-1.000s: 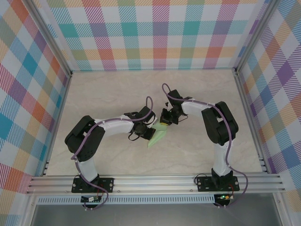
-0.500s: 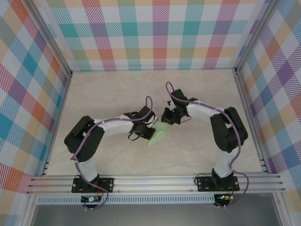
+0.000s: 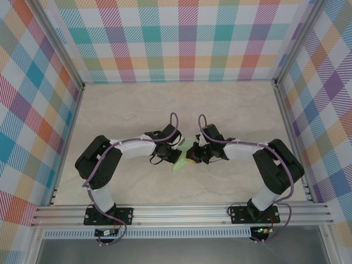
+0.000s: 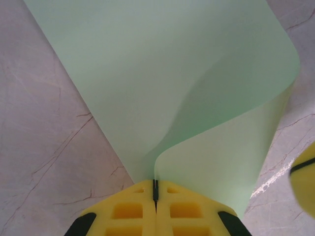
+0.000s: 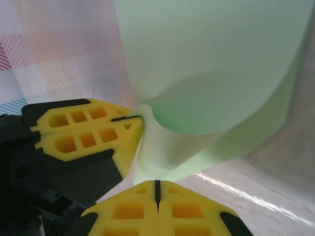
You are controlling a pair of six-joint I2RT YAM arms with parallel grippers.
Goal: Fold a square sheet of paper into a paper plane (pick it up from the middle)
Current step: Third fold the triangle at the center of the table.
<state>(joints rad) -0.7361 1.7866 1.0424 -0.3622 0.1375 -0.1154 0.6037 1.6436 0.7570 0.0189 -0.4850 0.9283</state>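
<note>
A robot's two arms meet tip to tip over the middle of a marble-patterned counter (image 3: 236, 110), with a pale mint-green sheet of paper (image 3: 179, 164) caught between them. The left gripper (image 3: 174, 157) is clamped on the sheet. In its wrist view the yellow fingers (image 4: 140, 196) press flat together, and a thin edge of paper (image 4: 172, 73) runs straight into the seam between them. Ahead of that gripper the sheet rises in a loose curl, one flap bowing over to the right. A yellow finger (image 4: 305, 179) of the other arm shows at the paper's right. The right gripper (image 3: 190, 159) sits just beside the left one. Its own yellow fingers (image 5: 172, 196) are pressed tight together, and the lower edge of the curled sheet (image 5: 211, 73) lies right at their tips. Whether any paper is caught in that seam cannot be told. Ahead and to the left of it, the left gripper (image 5: 134, 119) pinches a rolled lip of the sheet. From above, the plain green paper pokes out below both grippers, toward the aluminium rail (image 3: 181, 212) that carries the arm bases. Pastel plaid walls (image 3: 187, 44) ring the counter on three sides.
</note>
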